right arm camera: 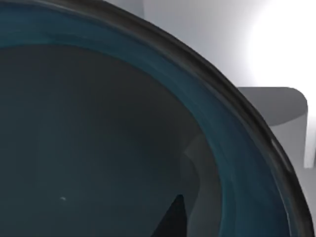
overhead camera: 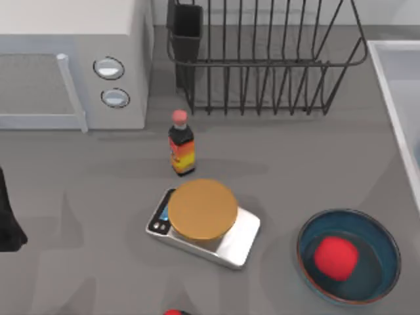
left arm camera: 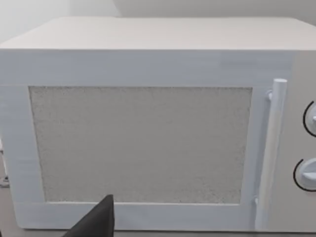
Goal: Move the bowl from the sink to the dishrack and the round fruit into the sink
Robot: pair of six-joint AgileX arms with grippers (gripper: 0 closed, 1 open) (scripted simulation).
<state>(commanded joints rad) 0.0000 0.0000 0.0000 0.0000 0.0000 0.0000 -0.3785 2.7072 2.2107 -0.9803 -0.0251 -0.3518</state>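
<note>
While sauce bottle (overhead camera: 181,143) stands before dishrack (overhead camera: 262,59), scale (overhead camera: 203,223) lies nearer.

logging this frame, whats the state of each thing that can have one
microwave: door shut
sauce bottle: upright, red cap on
dishrack: holds no dishes
scale: tan disc on top
bowl on the table: upright, holding the red fruit
bowl: close under the right wrist camera

The bowl (overhead camera: 348,262) has a glossy dark-blue glaze. The dishrack (overhead camera: 262,59) is thin black wire. The scale (overhead camera: 203,226) looks like brushed metal under a matt wooden-looking disc. The microwave (left arm camera: 148,123) door is grainy.
</note>
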